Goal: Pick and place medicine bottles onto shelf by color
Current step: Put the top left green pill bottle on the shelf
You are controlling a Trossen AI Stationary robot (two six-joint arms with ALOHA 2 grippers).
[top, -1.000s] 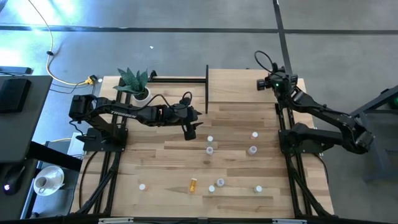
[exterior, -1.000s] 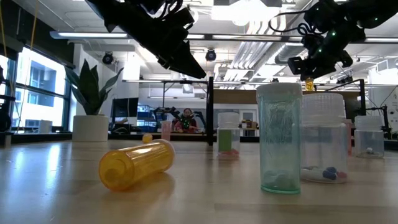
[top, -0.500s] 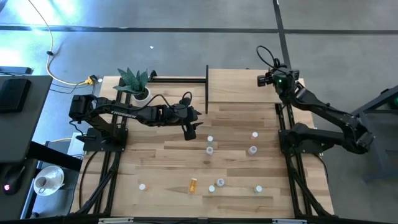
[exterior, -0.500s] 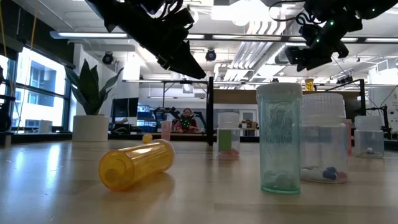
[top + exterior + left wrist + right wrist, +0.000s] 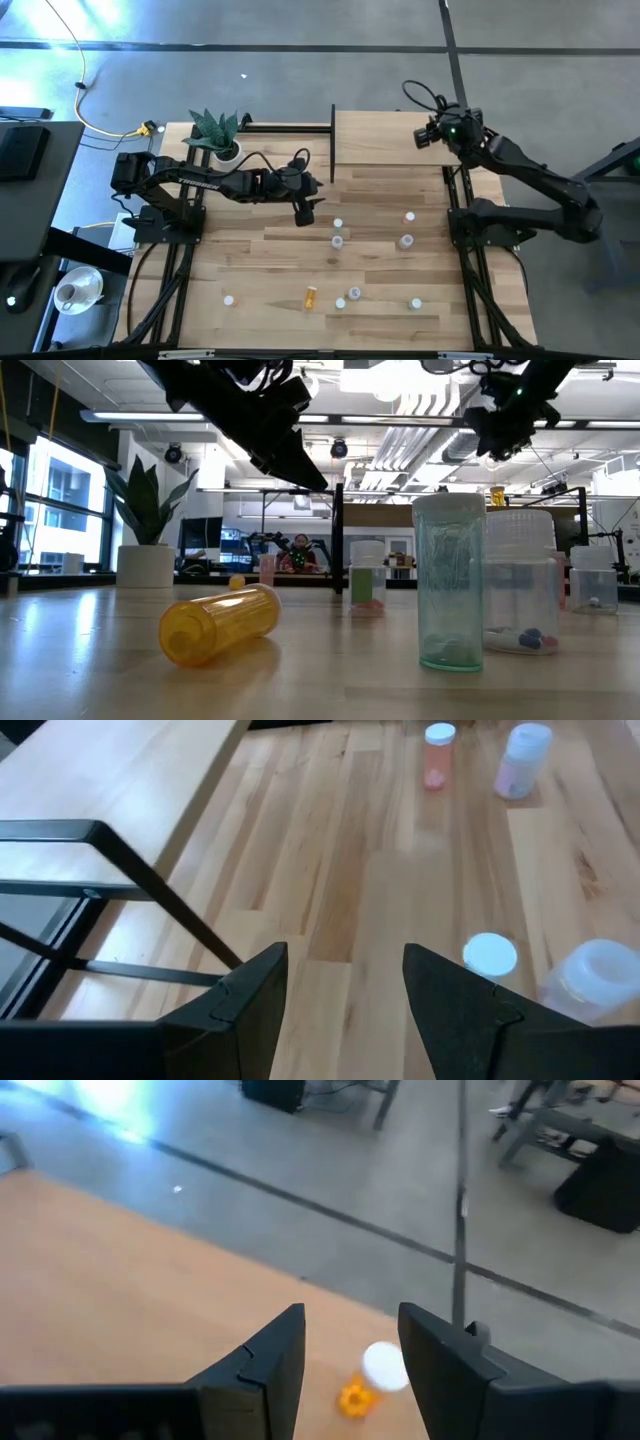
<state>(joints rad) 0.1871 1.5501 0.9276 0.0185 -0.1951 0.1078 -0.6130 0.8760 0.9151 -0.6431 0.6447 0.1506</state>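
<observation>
Shelf [image 5: 385, 138] is the landmark. Right gripper [image 5: 350, 1370] hangs above its far right corner, fingers apart, over an orange bottle [image 5: 366, 1380] standing on that corner, nothing gripped. Left gripper [image 5: 345, 990] hovers just off the shelf's near left edge, fingers spread and empty. Other medicine bottles [image 5: 337, 240] lie scattered nearer than the shelf.

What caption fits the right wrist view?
Right gripper open above the shelf, an orange bottle standing just past its fingers.
</observation>
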